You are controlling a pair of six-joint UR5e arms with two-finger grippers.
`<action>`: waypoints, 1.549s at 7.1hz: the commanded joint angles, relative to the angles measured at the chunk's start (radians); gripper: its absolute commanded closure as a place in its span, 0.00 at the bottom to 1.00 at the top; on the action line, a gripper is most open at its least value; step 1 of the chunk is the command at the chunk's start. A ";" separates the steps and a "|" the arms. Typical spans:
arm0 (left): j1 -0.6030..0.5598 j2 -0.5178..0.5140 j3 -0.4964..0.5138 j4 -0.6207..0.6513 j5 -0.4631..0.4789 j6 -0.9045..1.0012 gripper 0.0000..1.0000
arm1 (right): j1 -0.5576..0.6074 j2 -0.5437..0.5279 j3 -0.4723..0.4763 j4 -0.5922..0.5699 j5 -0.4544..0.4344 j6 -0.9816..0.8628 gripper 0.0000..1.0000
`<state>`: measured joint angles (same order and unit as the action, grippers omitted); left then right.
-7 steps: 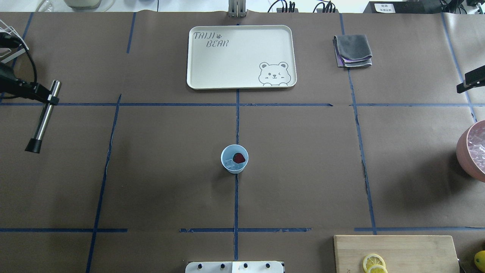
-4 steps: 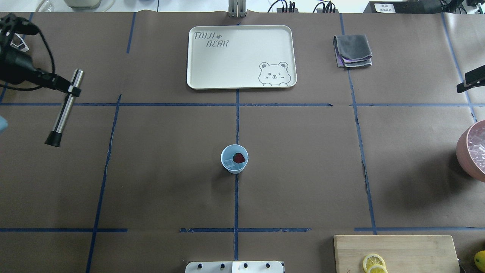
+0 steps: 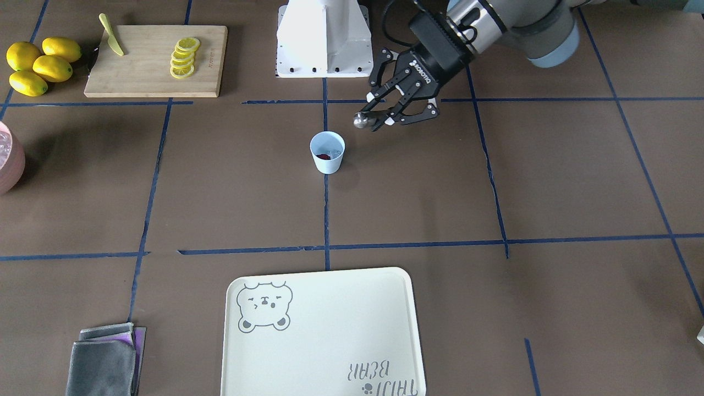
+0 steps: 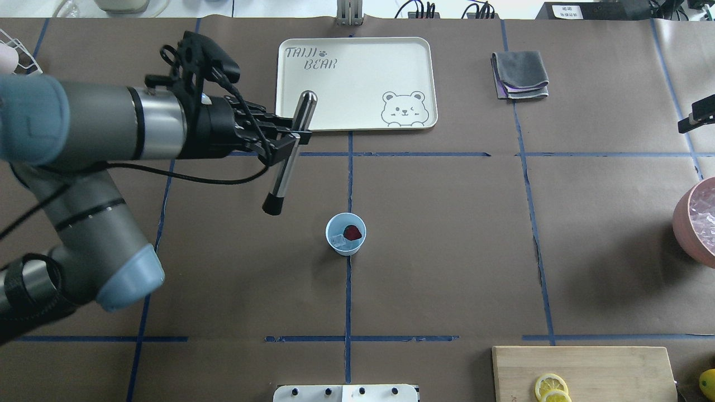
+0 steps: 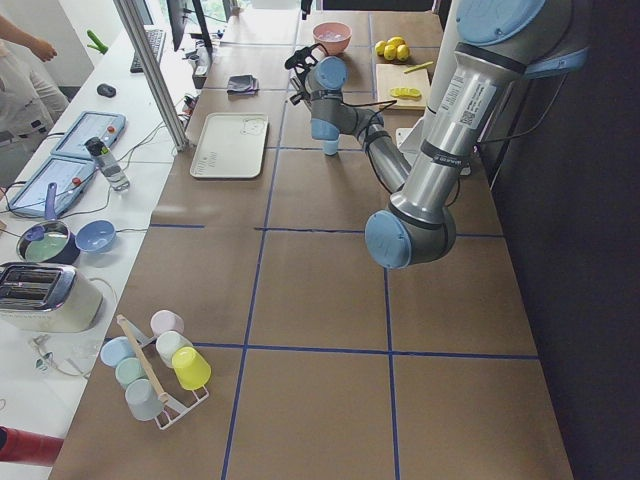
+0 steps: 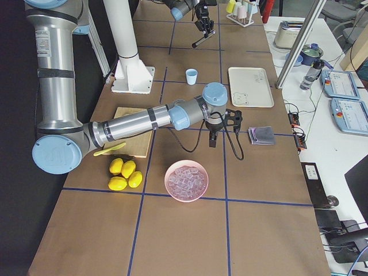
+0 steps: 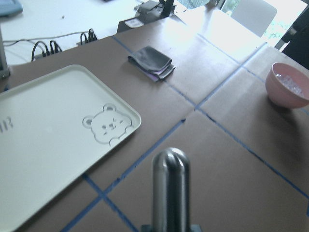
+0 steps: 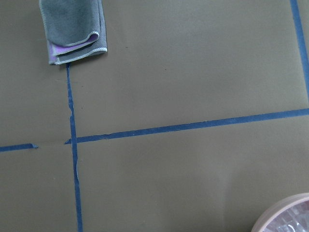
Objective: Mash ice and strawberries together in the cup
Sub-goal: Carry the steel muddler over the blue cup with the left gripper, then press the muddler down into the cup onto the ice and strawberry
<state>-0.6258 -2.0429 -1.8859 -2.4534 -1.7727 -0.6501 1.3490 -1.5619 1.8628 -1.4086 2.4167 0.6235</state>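
The pale-blue cup [image 4: 346, 234] stands upright at the table's middle on a blue tape line, also seen as the cup [image 3: 327, 153]. Inside it lie a dark-red strawberry [image 4: 352, 232] and a clear piece of ice [image 4: 337, 241]. My left gripper [image 4: 293, 139] is shut on a steel muddler [image 4: 285, 167] with a black tip, tilted, its tip up-left of the cup and apart from it. The muddler's rounded top [image 7: 170, 188] shows at the bottom middle of the left wrist view. Only a black piece of my right gripper [image 4: 695, 116] shows at the right edge; I cannot tell whether it is open or shut.
A cream bear tray [image 4: 357, 84] lies beyond the cup and a folded grey cloth [image 4: 519, 75] sits to its right. A pink bowl of ice [image 4: 698, 223] is at the right edge. A cutting board [image 4: 586, 368] with lemon slices sits front right, whole lemons [image 3: 38, 66] beside it.
My left arm has swung in from the table's left edge toward the middle, carrying the muddler. Its black tip now hangs close to the cup. The cup has not moved.
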 commanded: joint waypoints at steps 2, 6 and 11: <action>0.291 -0.008 0.036 -0.222 0.586 0.219 0.99 | 0.004 0.013 -0.013 -0.001 0.014 0.001 0.00; 0.304 -0.063 0.166 -0.344 0.619 0.242 1.00 | 0.010 0.017 -0.011 -0.016 0.044 0.001 0.00; 0.353 -0.071 0.261 -0.424 0.619 0.268 1.00 | 0.018 0.016 -0.011 -0.021 0.045 0.001 0.00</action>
<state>-0.2864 -2.1137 -1.6308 -2.8765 -1.1536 -0.3839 1.3645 -1.5450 1.8515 -1.4295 2.4618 0.6244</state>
